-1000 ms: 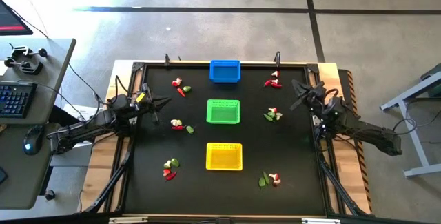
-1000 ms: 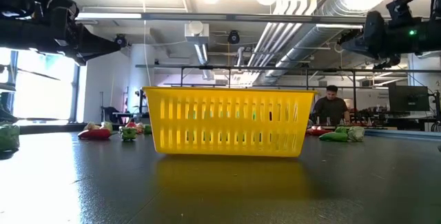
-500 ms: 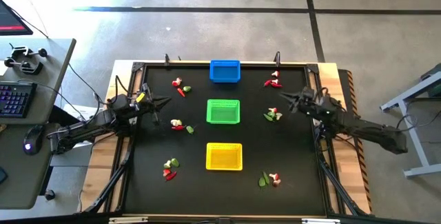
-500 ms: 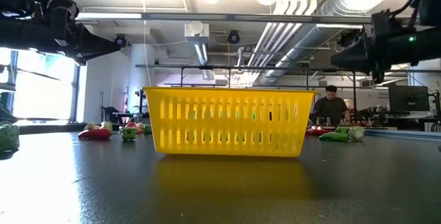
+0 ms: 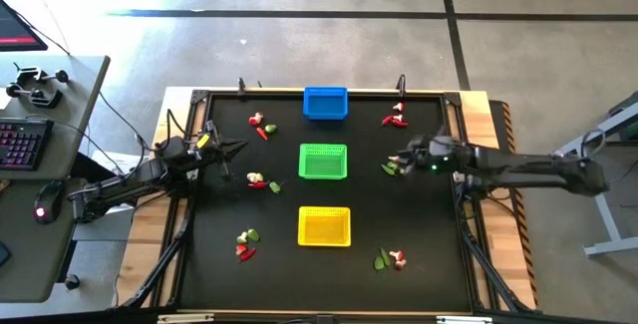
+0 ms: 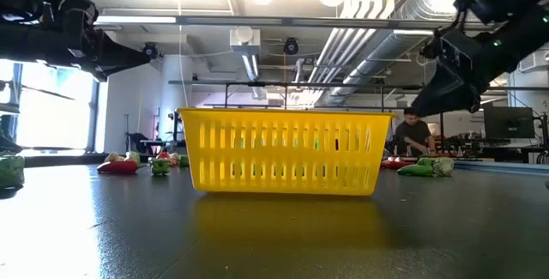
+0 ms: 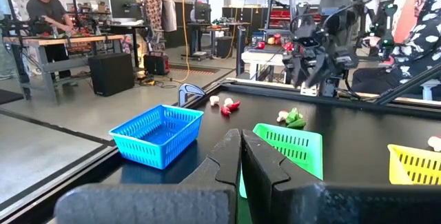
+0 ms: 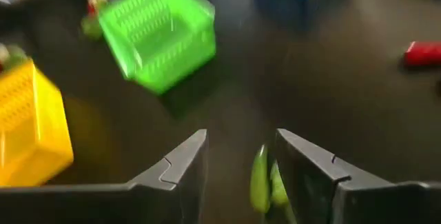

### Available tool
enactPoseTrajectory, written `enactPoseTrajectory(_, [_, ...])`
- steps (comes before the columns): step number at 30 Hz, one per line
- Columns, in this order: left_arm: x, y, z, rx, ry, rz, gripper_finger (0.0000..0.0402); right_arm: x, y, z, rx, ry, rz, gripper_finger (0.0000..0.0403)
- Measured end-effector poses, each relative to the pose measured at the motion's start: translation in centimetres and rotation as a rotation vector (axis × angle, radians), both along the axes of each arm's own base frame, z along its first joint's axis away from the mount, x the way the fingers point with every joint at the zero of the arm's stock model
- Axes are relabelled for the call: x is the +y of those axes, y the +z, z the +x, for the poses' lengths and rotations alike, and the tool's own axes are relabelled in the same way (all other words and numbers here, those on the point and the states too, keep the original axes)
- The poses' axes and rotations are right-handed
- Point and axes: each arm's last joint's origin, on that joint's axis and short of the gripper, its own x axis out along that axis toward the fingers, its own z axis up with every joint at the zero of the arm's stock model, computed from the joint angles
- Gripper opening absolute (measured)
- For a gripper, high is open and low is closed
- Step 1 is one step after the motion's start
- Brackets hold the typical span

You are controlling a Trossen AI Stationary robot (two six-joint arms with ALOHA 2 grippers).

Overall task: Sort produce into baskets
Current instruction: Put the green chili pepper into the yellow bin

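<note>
— Where is the right gripper (image 5: 404, 157) held?

— Over a green leafy bit (image 8: 260, 181) right of the green basket (image 5: 323, 162), fingers spread apart, nothing gripped. The bit's long axis seems aligned with the fingers, though it is blurred.

— And the left gripper (image 5: 237, 148)?

— Pressed shut, parked at the table's left side, pointed toward the baskets.

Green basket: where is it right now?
In the high view, the green basket sits mid-table, between the blue basket and the yellow basket.
</note>
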Motion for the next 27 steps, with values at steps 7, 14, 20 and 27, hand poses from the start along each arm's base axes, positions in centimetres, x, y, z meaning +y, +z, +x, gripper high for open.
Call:
enactPoseTrajectory(7, [0.0,0.0,0.0,0.000,0.000,0.000,0.0000,1.2,0.0,2.9,0.226,0.048,0.023,0.0161])
enactPoseTrajectory(14, [0.0,0.0,0.0,0.000,0.000,0.000,0.0000,2.3,-1.0,5.2,0.428,0.048,-0.055,0.0161])
enactPoseTrajectory(20, [0.0,0.0,0.0,0.000,0.000,0.000,0.0000,2.9,-2.2,6.7,0.544,0.064,-0.093,0.0161])
enactPoseTrajectory(27, [0.0,0.0,0.0,0.001,0.000,0.000,0.0000,3.1,-3.9,7.6,0.640,0.081,-0.100,0.0161])
